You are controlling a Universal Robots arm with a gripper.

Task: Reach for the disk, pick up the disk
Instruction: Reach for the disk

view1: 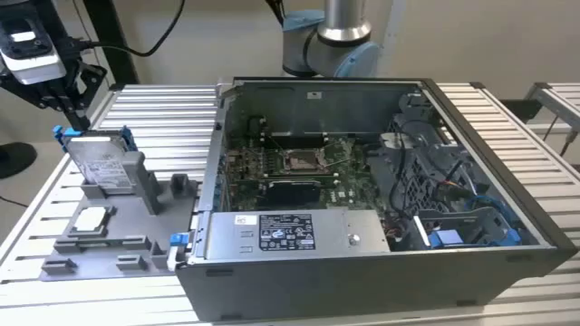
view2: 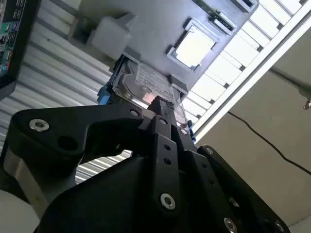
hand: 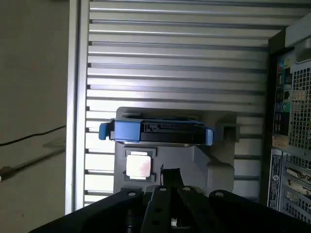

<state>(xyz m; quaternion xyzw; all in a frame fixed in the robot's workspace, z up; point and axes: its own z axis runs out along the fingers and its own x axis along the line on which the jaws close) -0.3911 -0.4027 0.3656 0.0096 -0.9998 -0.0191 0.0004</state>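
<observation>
Gripper above one disk, one chip nearby

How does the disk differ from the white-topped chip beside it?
Pose: the disk stands on edge in a slot of the grey fixture; the chip lies flat in a recess. Size: the disk is far larger than the chip. Look: the disk carries blue rails and a printed label; the chip has a plain pale top. Both sit on the same fixture.

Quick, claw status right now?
Claw: closed, holding nothing, just above the disk.
</observation>
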